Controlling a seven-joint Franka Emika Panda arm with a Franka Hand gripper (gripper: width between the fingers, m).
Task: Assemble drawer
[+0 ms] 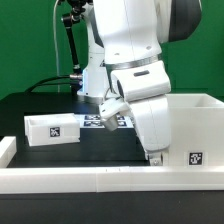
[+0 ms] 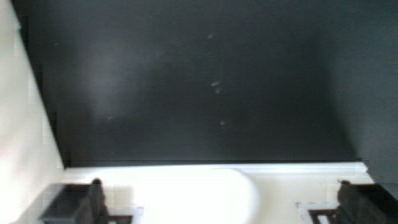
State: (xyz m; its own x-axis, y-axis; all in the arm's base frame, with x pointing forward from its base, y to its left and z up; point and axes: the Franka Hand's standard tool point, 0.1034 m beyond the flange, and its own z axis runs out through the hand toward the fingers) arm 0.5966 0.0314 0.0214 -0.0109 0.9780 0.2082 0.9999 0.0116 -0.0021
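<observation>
The drawer's boxy white housing (image 1: 192,128) stands at the exterior view's right, with a marker tag on its front face. A small white tray (image 1: 52,129) with a tag lies on the black table at the exterior view's left. My gripper (image 1: 155,156) hangs low just beside the housing's left wall, close behind the front rail. In the wrist view my gripper (image 2: 217,206) is open, with its dark fingers (image 2: 80,204) far apart. A white rounded surface (image 2: 196,195) lies between them; I cannot tell which part it is. Neither finger touches it.
The marker board (image 1: 100,120) lies on the table behind the arm. A long low white rail (image 1: 90,180) edges the table's front. A white surface (image 2: 18,120) borders the black table (image 2: 214,90) in the wrist view. A black stand (image 1: 70,50) rises at the back.
</observation>
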